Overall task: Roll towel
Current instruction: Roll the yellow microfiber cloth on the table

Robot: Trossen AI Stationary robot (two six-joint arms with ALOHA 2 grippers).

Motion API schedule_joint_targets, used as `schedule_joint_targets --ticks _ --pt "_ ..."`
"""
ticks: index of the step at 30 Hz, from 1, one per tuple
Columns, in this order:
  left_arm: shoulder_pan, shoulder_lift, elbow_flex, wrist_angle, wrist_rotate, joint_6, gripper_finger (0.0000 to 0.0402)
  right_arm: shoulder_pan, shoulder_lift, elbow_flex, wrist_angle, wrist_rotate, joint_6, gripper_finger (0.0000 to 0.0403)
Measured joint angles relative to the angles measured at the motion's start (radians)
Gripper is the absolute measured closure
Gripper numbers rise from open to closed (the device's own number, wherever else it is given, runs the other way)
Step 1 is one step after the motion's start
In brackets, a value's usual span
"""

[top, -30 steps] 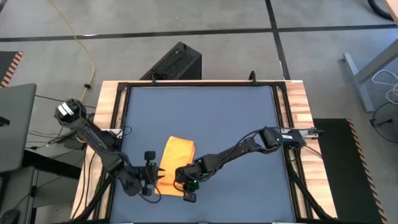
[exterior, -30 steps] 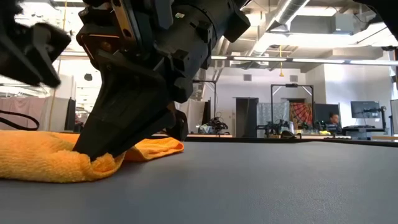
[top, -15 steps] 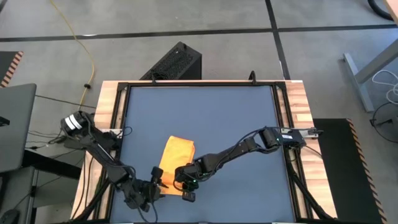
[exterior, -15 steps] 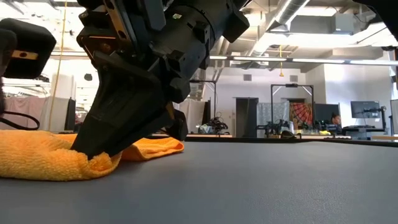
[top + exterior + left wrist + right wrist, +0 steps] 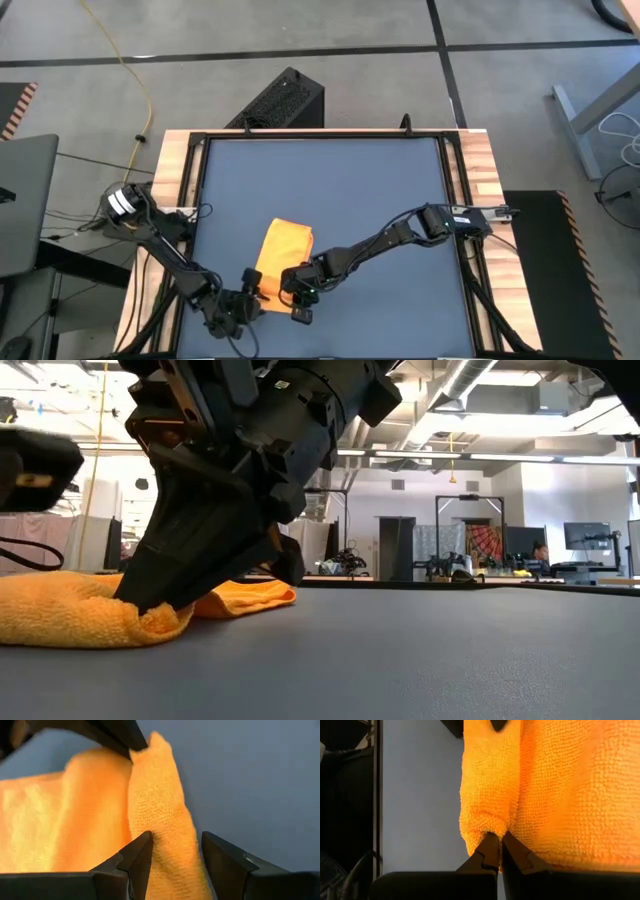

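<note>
My right gripper (image 5: 496,851) is pinched shut on the near edge fold of the towel (image 5: 283,252); my left gripper (image 5: 174,851) is spread, straddling that rolled edge at the other end. The towel lies near the table's front, left of centre — long axis running front to back. Step in hand: starting the roll. Next I judge both ends must turn over together, evenly.
</note>
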Motion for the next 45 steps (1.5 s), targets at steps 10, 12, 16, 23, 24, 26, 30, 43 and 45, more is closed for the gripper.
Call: schedule_joint_targets --ticks 10,12,16,23,24,26,30,43,45 --pt "0.031 0.051 0.002 -0.033 -0.024 -0.112 0.0256 0.011 0.0 0.0 0.029 0.0 0.119 0.0379" --pt "0.044 0.051 0.003 -0.051 -0.002 -0.14 0.0275 0.019 0.0 0.001 0.036 0.0 0.121 0.037" --pt "0.063 0.047 0.004 -0.072 0.055 -0.157 0.0343 0.033 0.0 0.001 0.021 0.0 0.142 0.0344" --pt "0.071 0.043 0.002 -0.07 0.144 -0.156 0.0395 0.037 -0.002 0.002 -0.029 -0.015 0.191 0.0321" --pt "0.076 0.041 0.002 -0.07 0.166 -0.157 0.0397 0.038 -0.002 0.002 -0.029 -0.023 0.191 0.032" --pt "0.086 0.028 0.002 -0.065 0.222 -0.156 0.0398 0.042 -0.011 0.002 -0.039 -0.031 0.183 0.032" --pt "0.106 -0.013 0.0 -0.073 0.328 -0.134 0.0399 0.061 -0.046 0.001 -0.077 -0.031 0.163 0.0319" --pt "0.193 -0.084 -0.002 -0.114 0.483 -0.087 0.0401 0.206 -0.075 0.003 0.107 0.372 -0.163 0.0319" --pt "0.207 -0.084 -0.002 -0.107 0.501 -0.079 0.0401 0.232 -0.056 0.001 0.135 0.472 -0.271 0.0314"
